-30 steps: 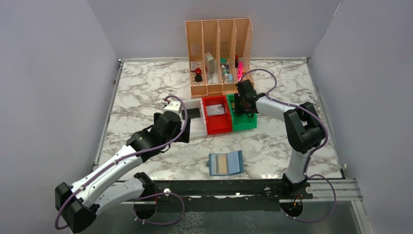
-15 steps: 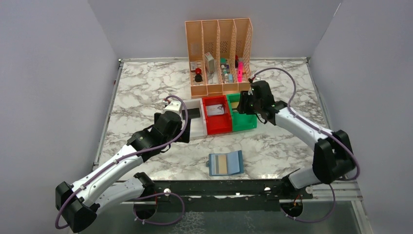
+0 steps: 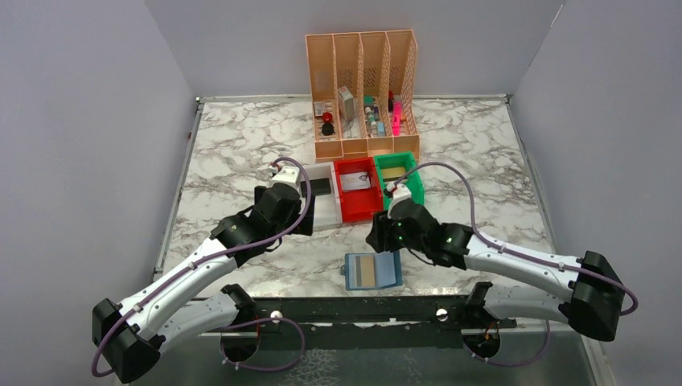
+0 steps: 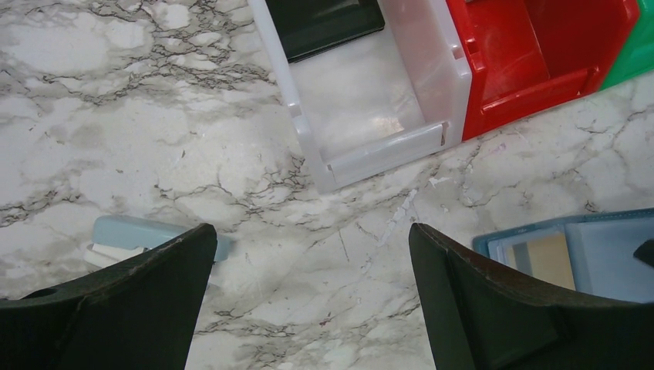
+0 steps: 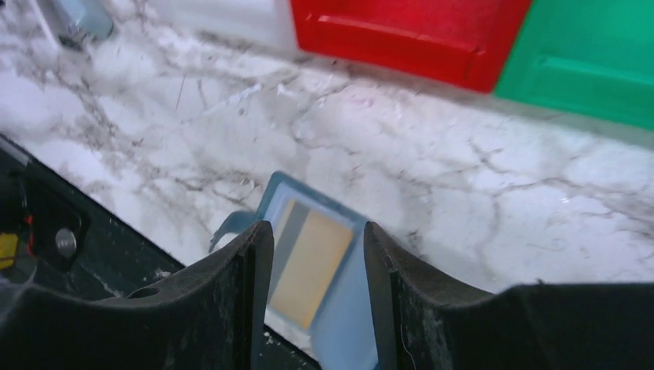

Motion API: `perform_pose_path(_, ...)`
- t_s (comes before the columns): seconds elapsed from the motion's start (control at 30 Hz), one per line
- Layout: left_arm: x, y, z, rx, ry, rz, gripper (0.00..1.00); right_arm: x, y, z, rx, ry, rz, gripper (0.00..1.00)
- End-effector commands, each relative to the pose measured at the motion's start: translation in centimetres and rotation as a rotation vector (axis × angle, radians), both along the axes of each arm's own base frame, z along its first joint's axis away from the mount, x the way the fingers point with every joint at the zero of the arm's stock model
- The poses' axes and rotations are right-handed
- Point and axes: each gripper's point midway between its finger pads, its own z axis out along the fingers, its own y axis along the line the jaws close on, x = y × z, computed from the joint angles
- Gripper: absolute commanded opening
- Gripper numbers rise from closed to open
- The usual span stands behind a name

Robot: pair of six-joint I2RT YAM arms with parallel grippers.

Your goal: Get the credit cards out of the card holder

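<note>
The teal card holder (image 3: 372, 271) lies open and flat near the table's front edge. Its left half shows a gold credit card (image 3: 368, 272) with a grey card's edge (image 3: 355, 273) beside it. My right gripper (image 3: 376, 238) hovers just behind and above the holder. In the right wrist view this gripper (image 5: 318, 231) is open, and the gold card (image 5: 312, 266) and the grey card (image 5: 285, 231) show through the gap, untouched. My left gripper (image 4: 312, 231) is wide open over bare marble in front of the white bin (image 4: 362, 100), with the card holder (image 4: 609, 254) to its right.
White (image 3: 326, 211), red (image 3: 359, 203) and green (image 3: 402, 199) bins stand in a row behind the holder, each with a flat piece inside. The peach file organizer (image 3: 362, 92) is further back. A small pale-blue object (image 4: 131, 235) lies beside my left fingers.
My right arm swung from the green bin up and toward the front, and now hangs over the card holder with its jaws wider. The left arm has not moved.
</note>
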Motion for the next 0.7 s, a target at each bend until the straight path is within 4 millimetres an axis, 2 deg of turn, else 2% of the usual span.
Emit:
perform_pose_path(0.0,0.5,1.0,0.2,0.025,-0.023,0.055,0.99,-2.5,0.2,-1.9,-0.099,0.009,-0.063,0.52)
perform_pose_path(0.17,0.6,1.6,0.9,0.016,-0.051,0.087,0.99,-5.3,1.9,-4.2,-0.179,0.019,-0.075,0.53)
perform_pose_path(0.37,0.5,1.8,1.2,0.005,-0.062,0.095,0.99,-7.2,2.6,-7.0,-0.281,0.026,-0.111,0.54)
perform_pose_path(0.5,0.4,1.6,0.8,0.013,-0.048,0.081,0.99,-7.2,2.7,-7.3,-0.303,0.026,-0.110,0.56)
perform_pose_path(0.67,0.4,1.3,0.6,0.017,-0.035,0.069,0.99,-7.3,4.0,-6.7,-0.259,0.017,-0.064,0.61)
